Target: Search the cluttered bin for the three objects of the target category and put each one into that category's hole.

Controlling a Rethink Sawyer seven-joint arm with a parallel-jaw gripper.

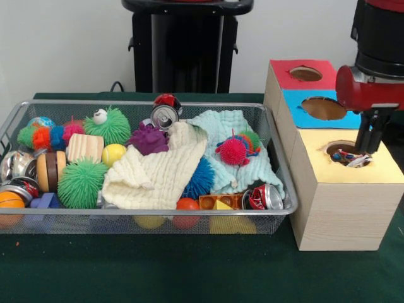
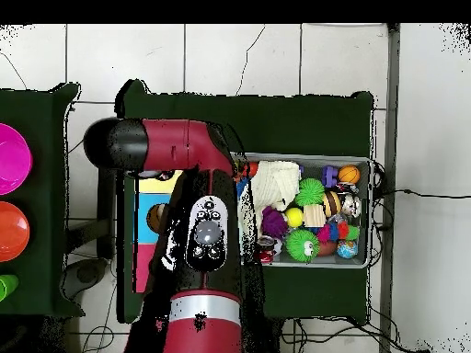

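The wire mesh bin point(image 1: 158, 212) lies at the left, full of clutter; it also shows in the overhead view point(image 2: 369, 211). My gripper point(image 1: 366, 150) hangs over the round hole point(image 1: 336, 148) in the yellow top point(image 1: 385, 172) of the nearest wooden box, its tip at the hole's right rim. A jumble of red, blue and white things sits in that hole, right at the gripper's tip. I cannot tell whether the gripper still holds any of it. No spotted wad shows in the bin. In the overhead view my red arm point(image 2: 175, 147) hides the gripper and most of the boxes.
Behind the yellow box stand the blue-topped box point(image 1: 293, 120) and the red-topped box point(image 1: 281, 72). In the bin lie a cream cloth point(image 1: 158, 173), a mint cloth point(image 1: 224, 126), crushed cans point(image 1: 164, 116) point(image 1: 265, 197), spiky pom-pom balls point(image 1: 81, 183) and small toys.
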